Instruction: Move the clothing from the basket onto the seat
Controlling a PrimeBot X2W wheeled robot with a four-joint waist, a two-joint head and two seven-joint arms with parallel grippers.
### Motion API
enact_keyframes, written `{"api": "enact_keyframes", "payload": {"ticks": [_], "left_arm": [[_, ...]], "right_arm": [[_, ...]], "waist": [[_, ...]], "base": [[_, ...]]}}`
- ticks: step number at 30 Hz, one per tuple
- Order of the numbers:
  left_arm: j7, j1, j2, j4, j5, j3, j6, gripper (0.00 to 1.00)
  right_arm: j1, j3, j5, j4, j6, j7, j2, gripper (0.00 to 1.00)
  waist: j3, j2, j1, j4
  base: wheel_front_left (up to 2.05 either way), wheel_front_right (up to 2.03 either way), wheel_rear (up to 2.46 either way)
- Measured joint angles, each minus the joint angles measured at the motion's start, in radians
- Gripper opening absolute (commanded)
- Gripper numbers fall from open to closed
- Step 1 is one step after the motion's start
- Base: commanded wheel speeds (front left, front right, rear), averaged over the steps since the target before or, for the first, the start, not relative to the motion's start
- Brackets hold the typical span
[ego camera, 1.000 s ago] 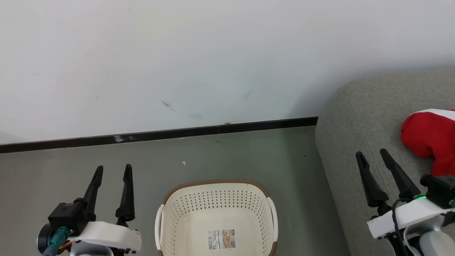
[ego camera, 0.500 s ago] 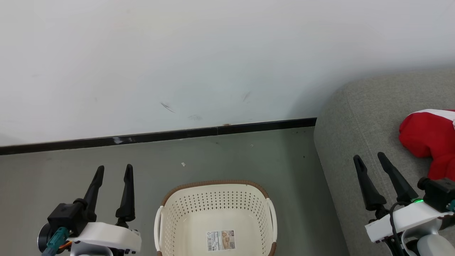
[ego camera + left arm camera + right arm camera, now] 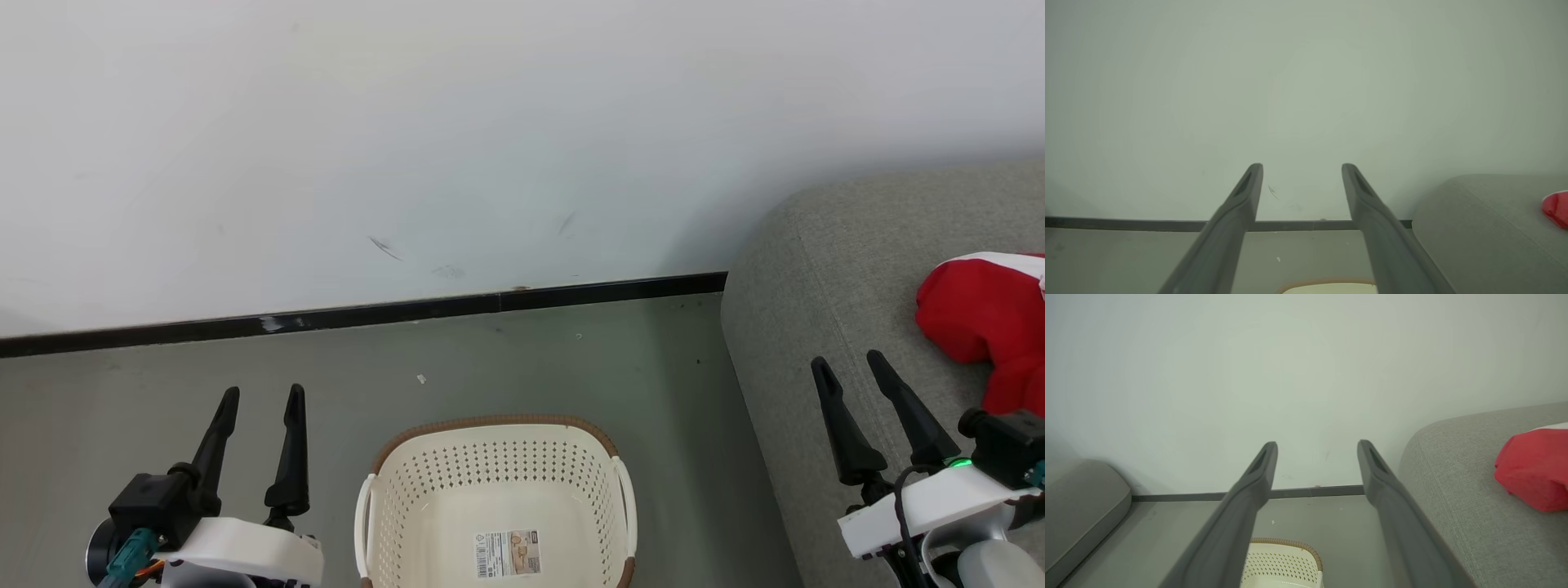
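Note:
The cream perforated basket with a brown rim stands on the floor at bottom centre; its visible inside holds only a barcode label. Red clothing with a white edge lies on the grey-green seat at the right, and is seen again in the right wrist view as clothing on the seat. My left gripper hangs open left of the basket, nothing between its fingers. My right gripper hovers open over the seat's front left part, a short way left of the clothing. The left gripper and right gripper both point at the wall.
A white wall with a black baseboard runs behind the grey floor. Another grey cushion sits on the floor at the left of the right wrist view. A red bit of clothing shows at the left wrist view's right edge.
The head camera shifted slightly. My left gripper and my right gripper stayed almost still. The clothing stayed on the seat.

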Motion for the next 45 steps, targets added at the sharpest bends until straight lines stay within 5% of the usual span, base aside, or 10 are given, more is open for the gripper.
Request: {"api": "enact_keyframes", "payload": {"ticks": [11, 12, 22, 36, 45], "left_arm": [[0.000, 0.003, -0.016, 0.009, 0.010, 0.016, -0.023, 1.00], [0.000, 0.003, -0.016, 0.010, 0.010, 0.016, -0.029, 0.00], [0.015, 0.052, -0.050, 0.091, -0.008, 0.009, -0.030, 0.00], [0.076, 0.049, -0.050, 0.109, -0.189, 0.041, -0.045, 0.00], [0.112, 0.046, -0.050, 0.112, -0.296, 0.060, -0.056, 0.00]], "right_arm": [[0.015, -0.002, 0.000, -0.003, 0.000, 0.000, 0.001, 1.00], [0.015, -0.002, 0.000, -0.003, 0.000, 0.000, 0.001, 0.00], [0.076, 0.020, 0.020, 0.068, -0.001, 0.003, 0.048, 0.00], [0.076, -0.001, 0.211, 0.065, -0.001, 0.035, 0.061, 0.00], [0.076, -0.016, 0.326, 0.068, -0.001, 0.065, 0.065, 0.00]], "waist": [[-0.001, 0.0000, 0.0000, 0.002], [-0.001, 0.0000, 0.0000, 0.002], [-0.001, 0.0000, 0.0000, 0.002], [-0.006, 0.0000, 0.0002, 0.004], [-0.013, 0.0000, 0.0057, 0.005]], "base": [[0.00, 0.00, 0.00], [0.00, 0.00, 0.00], [0.00, 0.00, 0.00], [0.00, 0.00, 0.00], [0.00, 0.00, 0.00]]}}
